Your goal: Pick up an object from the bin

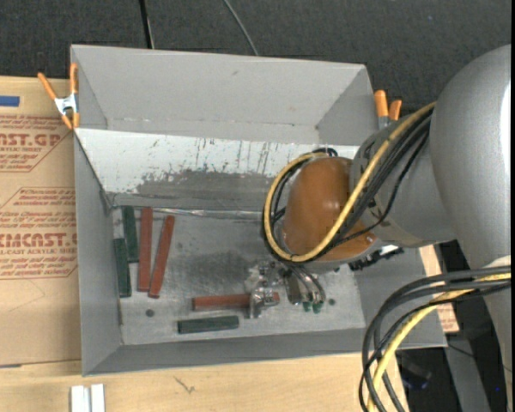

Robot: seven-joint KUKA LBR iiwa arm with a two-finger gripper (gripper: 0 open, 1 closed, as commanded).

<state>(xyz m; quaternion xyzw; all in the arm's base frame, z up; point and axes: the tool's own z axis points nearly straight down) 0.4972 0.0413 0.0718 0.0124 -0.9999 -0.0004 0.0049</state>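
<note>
Seen from above, the claw (279, 292) sits low at the near right of the grey metal bin (215, 93). It is at the right end of a flat red-brown stick (221, 301), probably because that stick lies flat on the floor. A dark green stick (208, 324) lies just nearer. Whether the claw is wide or narrow cannot be told.

Silver-grey arm (476, 136) with orange wrist cover (319, 202), black-and-yellow cables (277, 226) and metal claw (283, 295).

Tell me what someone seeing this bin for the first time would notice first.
The big silver arm with its orange wrist cover dominates the right side, its hand low over the floor of the grey bin near the front right. Beside the hand lies a red-brown stick, with a dark green stick just nearer the front wall. More red and green sticks lie side by side by the left wall.
</note>
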